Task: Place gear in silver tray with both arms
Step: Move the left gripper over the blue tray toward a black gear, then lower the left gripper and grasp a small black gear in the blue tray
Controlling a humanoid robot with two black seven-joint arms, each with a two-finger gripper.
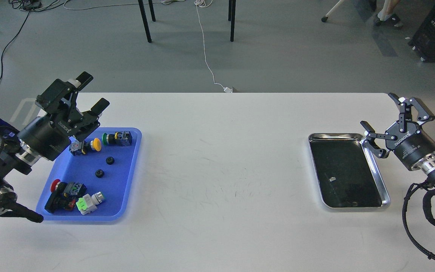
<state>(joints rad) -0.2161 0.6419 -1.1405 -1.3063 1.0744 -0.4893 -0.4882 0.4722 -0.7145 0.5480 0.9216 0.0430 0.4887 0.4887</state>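
Shiny silver tray (378, 177) with dark mirror bottom; left gripper (93, 91) and right gripper (381, 110) both wide open, empty.

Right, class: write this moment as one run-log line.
left end effector: open, above blue tray | right end effector: open, beside silver tray | gears: two, in blue tray | silver tray: no gear
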